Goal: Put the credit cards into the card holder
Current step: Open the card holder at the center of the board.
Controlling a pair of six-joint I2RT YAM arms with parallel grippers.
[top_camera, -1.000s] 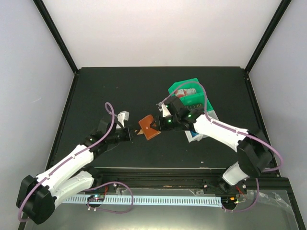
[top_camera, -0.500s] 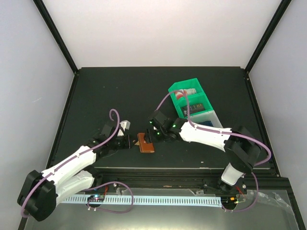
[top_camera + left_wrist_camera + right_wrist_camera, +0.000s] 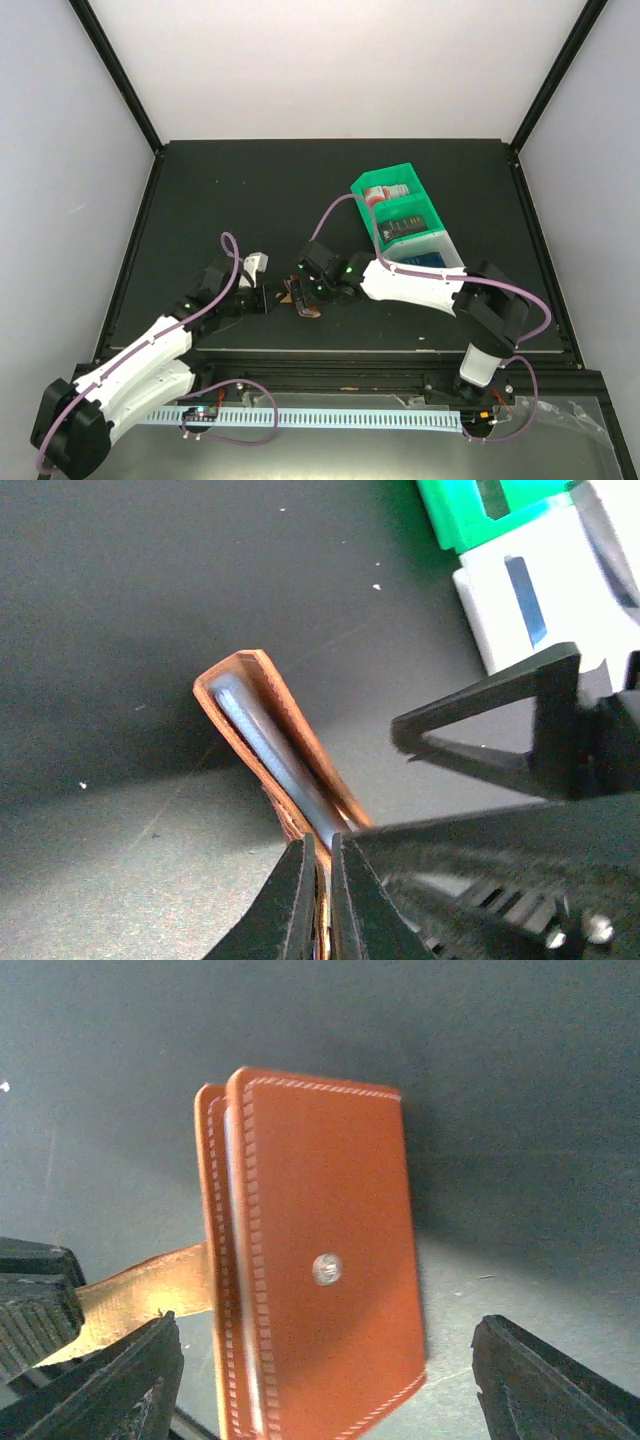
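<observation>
**A:** Card holder [image 3: 320, 1250]: what do the grippers show?

**B:** The left gripper [image 3: 320, 880] has its fingers pressed together, pinching the card holder by its snap tab [image 3: 150, 1295]. The right gripper [image 3: 328, 1335] is spread wide, with one finger on each side of the card holder. Neither finger touches it.

**A:** Attitude of the card holder?

**B:** Folded, brown leather covers together. The snap stud [image 3: 326, 1268] faces the right wrist camera, and pale sleeves show between the covers along one edge. Resting on the table [image 3: 220, 200] or hanging above it: cannot tell.

**A:** Further out?

**B:** Both arms reach inward and meet at the card holder. The green-and-white tray [image 3: 372, 182] lies behind and to the right of the card holder, well apart. The credit cards [image 3: 408, 226] lie in that tray. The far green compartment holds a red-and-white one, the next a dark one, and the white end a blue one.
</observation>
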